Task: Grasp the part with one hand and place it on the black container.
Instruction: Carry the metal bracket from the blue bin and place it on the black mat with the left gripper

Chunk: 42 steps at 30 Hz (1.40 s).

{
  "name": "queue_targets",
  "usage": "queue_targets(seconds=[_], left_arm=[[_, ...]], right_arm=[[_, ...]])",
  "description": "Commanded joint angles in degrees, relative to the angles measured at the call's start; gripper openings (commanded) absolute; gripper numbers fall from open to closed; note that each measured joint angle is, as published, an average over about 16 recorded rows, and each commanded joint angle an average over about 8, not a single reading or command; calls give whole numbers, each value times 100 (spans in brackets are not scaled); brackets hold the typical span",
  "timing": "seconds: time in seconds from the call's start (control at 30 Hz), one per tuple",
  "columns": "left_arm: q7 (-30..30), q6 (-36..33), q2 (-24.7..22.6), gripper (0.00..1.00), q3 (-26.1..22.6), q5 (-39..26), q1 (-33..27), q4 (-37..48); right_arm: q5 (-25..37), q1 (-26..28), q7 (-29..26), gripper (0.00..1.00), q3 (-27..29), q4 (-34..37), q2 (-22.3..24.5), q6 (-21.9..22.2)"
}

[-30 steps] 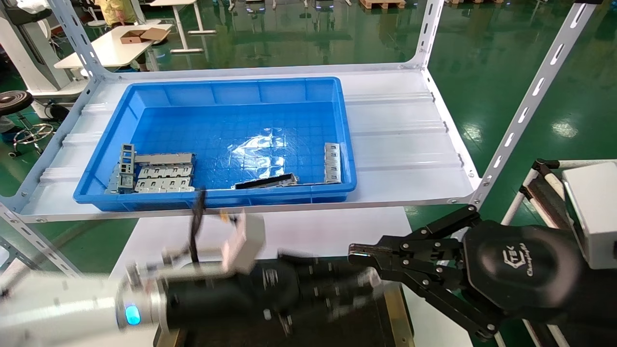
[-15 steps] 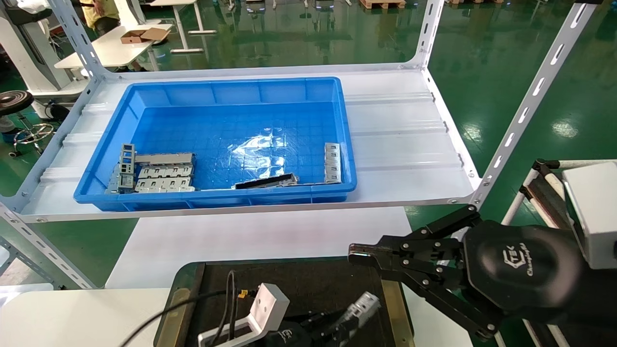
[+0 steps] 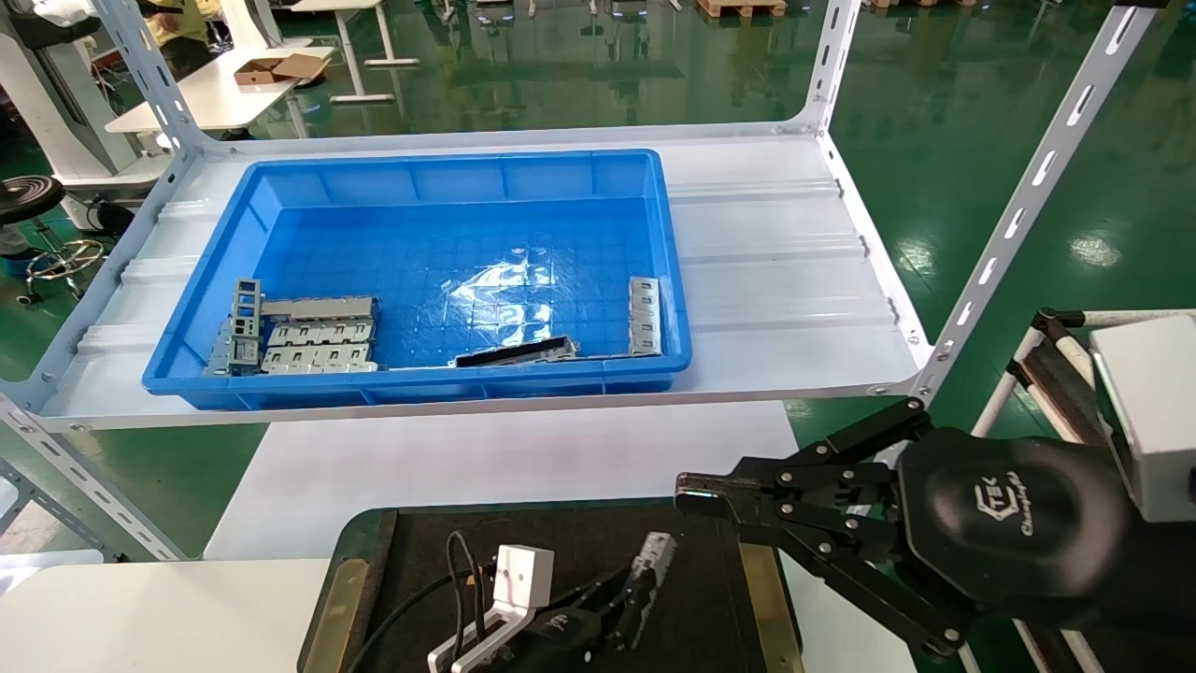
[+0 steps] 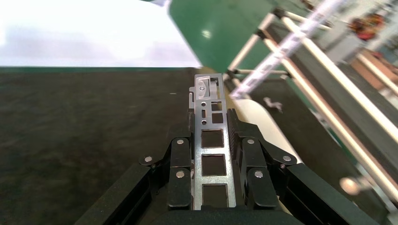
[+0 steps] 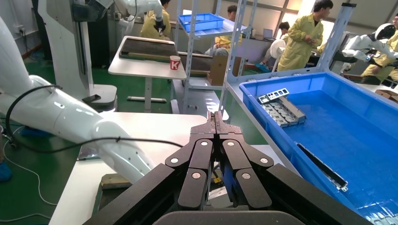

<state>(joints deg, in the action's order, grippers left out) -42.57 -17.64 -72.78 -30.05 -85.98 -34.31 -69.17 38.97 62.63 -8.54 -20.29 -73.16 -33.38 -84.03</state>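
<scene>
A: Any writing? 
B: "Champion"-style script on the right gripper, lower right, fingers together on nothing.
A: And the part?
B: Clamped in the left gripper at bottom centre, over the black container. Since half a second ago it has swung upright and inward.

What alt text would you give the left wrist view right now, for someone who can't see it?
The left gripper is shut on the part, a slim silver-grey metal strip with rectangular cutouts that sticks out forward between the black fingers. It is held over the matte dark surface of the black container, with white tabletop and green floor beyond.
</scene>
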Motion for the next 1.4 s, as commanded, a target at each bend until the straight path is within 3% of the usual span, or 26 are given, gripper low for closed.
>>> queue_targets(seconds=[0.03, 0.47, 0.9, 1.3, 1.37, 1.4], left_arm=[[-182, 287, -145, 0, -40, -168, -3, 165], [-936, 1294, -478, 0, -542, -430, -429, 1197], [-1442, 2130, -492, 0, -1327, 25, -796, 1789], [-1487, 2733, -489, 0, -2001, 676, -995, 2050], [-1453, 2821, -489, 9, -2110, 798, -1021, 2079], [-1433, 2865, -489, 21, -2165, 863, -1034, 2092]], right_arm=[[0, 0, 0, 0, 0, 0, 0, 0], [-1, 0, 1, 0, -1, 0, 1, 1], [-2, 1, 1, 0, -3, 0, 1, 1], [-3, 1, 2, 1, -4, 0, 1, 2], [-3, 1, 2, 11, -4, 0, 2, 2], [-3, 1, 2, 22, -4, 0, 2, 2]])
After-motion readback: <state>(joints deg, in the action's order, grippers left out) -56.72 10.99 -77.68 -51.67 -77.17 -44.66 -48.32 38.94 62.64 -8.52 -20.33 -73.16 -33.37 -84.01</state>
